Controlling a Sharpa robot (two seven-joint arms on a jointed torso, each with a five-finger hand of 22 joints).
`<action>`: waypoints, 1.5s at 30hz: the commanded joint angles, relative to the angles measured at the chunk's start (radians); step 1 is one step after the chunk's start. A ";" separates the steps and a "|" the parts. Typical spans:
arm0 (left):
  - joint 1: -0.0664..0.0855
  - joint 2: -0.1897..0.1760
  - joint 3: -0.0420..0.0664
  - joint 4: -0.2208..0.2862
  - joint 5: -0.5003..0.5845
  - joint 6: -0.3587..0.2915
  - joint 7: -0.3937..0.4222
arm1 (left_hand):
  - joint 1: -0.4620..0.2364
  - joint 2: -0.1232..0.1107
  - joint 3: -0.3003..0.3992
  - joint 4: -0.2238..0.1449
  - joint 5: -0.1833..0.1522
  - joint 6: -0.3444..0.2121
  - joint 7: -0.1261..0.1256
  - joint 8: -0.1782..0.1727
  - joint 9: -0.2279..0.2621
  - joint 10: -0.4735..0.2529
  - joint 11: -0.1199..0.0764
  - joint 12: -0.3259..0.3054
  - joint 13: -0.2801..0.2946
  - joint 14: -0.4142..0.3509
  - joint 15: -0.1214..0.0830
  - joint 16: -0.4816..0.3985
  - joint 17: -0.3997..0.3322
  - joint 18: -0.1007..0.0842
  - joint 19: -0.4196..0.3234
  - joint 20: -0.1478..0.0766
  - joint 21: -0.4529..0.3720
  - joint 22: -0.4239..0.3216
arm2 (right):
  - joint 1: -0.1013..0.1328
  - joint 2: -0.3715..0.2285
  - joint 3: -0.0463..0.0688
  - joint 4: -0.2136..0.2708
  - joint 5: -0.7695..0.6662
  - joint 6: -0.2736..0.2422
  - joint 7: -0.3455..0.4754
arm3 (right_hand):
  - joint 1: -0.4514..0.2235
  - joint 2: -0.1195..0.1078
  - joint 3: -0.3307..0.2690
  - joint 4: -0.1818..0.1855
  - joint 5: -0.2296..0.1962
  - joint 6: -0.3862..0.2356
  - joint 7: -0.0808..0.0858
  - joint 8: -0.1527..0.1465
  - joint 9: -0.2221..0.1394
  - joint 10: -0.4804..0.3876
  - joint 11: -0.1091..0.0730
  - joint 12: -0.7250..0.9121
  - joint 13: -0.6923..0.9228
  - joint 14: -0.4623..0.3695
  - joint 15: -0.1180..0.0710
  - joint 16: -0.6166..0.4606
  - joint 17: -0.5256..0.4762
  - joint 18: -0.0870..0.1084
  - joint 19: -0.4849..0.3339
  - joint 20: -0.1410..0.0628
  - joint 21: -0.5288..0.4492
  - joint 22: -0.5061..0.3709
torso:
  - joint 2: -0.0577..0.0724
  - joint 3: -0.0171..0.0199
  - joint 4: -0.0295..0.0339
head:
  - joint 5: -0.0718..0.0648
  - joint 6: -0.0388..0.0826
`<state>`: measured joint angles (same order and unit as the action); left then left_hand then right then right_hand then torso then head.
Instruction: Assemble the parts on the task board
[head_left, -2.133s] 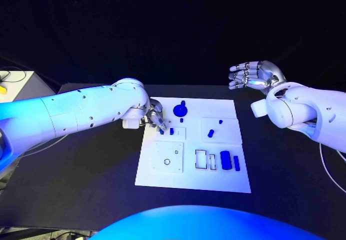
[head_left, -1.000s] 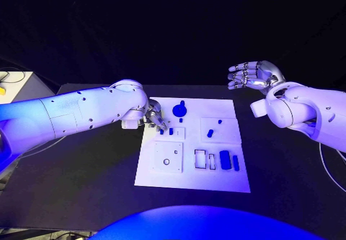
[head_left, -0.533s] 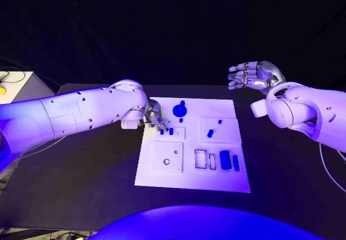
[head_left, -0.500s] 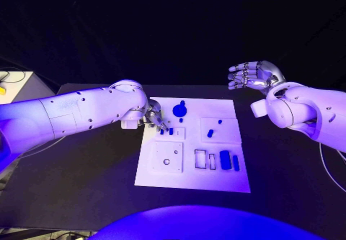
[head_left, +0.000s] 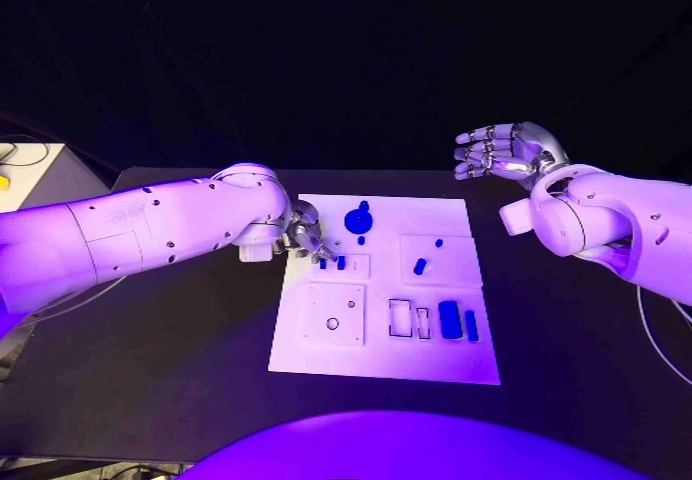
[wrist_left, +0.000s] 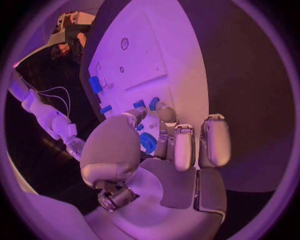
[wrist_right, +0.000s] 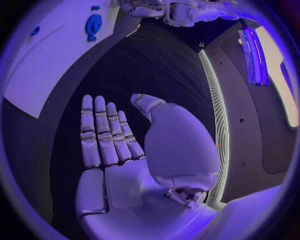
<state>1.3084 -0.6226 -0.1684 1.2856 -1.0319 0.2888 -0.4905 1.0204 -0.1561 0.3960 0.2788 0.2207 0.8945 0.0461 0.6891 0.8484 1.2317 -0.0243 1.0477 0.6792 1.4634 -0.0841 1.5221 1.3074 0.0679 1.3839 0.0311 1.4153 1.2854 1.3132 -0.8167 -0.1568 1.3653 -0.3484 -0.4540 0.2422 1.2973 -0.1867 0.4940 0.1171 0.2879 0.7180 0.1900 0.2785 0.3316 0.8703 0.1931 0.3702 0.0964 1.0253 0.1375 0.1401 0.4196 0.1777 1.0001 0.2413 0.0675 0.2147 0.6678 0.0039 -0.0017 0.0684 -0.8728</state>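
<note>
The white task board (head_left: 433, 360) lies mid-table. My left hand (head_left: 307, 238) hovers at the board's upper left edge, its fingertips just above two small blue pegs (head_left: 332, 263). In the left wrist view this hand (wrist_left: 169, 150) has its fingers curled and holds nothing between thumb and fingers, close to those pegs (wrist_left: 153, 103). A round blue disc (head_left: 359, 220) sits to the right of the hand. My right hand (head_left: 505, 150) is raised beyond the board's far right corner with its fingers spread (wrist_right: 103, 135), holding nothing.
More blue parts lie on the board: a peg (head_left: 420, 266) at mid-right and two long bars (head_left: 459, 320) beside two rectangular slots (head_left: 411, 318). A square plate with a hole (head_left: 335, 312) sits at lower left. A white box (head_left: 22, 165) stands off the table's far left.
</note>
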 joint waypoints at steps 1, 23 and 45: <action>-0.005 -0.012 0.008 0.009 0.060 -0.049 0.010 | 0.008 0.000 0.000 0.005 0.003 -0.011 0.002 -0.004 -0.001 -0.010 0.003 -0.008 -0.011 0.082 0.006 -0.005 0.185 0.001 -0.009 0.002 -0.007 -0.010 | -0.002 0.001 0.000 0.001 -0.001 0.013 0.005 | -0.004 0.004 -0.001 -0.005 -0.003 0.007 0.072 -0.004 -0.001 0.001 0.003 0.007 -0.001 0.002 0.004 -0.006 -0.001 0.005 -0.002 0.004 -0.002 -0.002 | 0.000 -0.0008 0.0003 | -0.002 0.000; -0.008 -0.090 0.095 0.126 0.094 -0.408 0.340 | 0.297 -0.004 0.061 -0.048 0.010 -0.200 0.105 -0.089 -0.088 -0.315 0.098 -0.168 -0.184 -0.226 0.093 -0.412 -0.290 0.113 -0.432 0.076 -0.465 -0.590 | -0.008 0.000 0.000 -0.006 0.001 0.016 0.007 | -0.004 0.004 -0.001 -0.005 -0.003 0.007 0.072 -0.004 -0.001 0.001 0.003 0.007 -0.001 0.002 0.004 -0.006 -0.001 0.005 -0.002 0.004 -0.002 -0.002 | 0.000 0.0005 0.0027 | -0.008 0.000; -0.116 0.007 0.019 0.039 -0.248 -0.682 0.635 | 0.389 -0.082 0.236 -0.284 -0.011 -0.146 0.112 -0.304 -0.422 -0.420 0.146 -0.546 -0.539 -0.405 0.129 -0.495 -0.565 0.116 -0.527 0.112 -0.382 -0.492 | -0.009 0.011 0.000 -0.030 0.005 0.039 0.018 | 0.000 0.008 0.002 -0.009 -0.002 0.013 0.067 -0.003 -0.001 0.007 -0.001 0.012 -0.007 0.006 0.001 -0.007 -0.005 0.006 0.001 0.003 0.000 -0.010 | 0.000 -0.0001 0.0011 | -0.021 0.017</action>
<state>1.1922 -0.6204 -0.1493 1.3307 -1.1516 -0.4216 0.1247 1.4024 -0.2427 0.6317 -0.0019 0.2142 0.7468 0.1655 0.3898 0.4285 0.8057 0.1217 0.4994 0.1420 1.0551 0.0491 1.0233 0.7436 0.1697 0.8591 0.1449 1.0307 0.7928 1.3041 -0.8071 -0.1569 1.3372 -0.3466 -0.4296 0.2472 1.2973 -0.1867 0.4970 0.1142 0.2880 0.7246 0.1907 0.2785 0.3317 0.8703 0.1931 0.3781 0.0910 1.0253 0.1375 0.1401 0.4161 0.1777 1.0001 0.2413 0.0675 0.2066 0.6664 0.0032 -0.0007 0.0484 -0.8579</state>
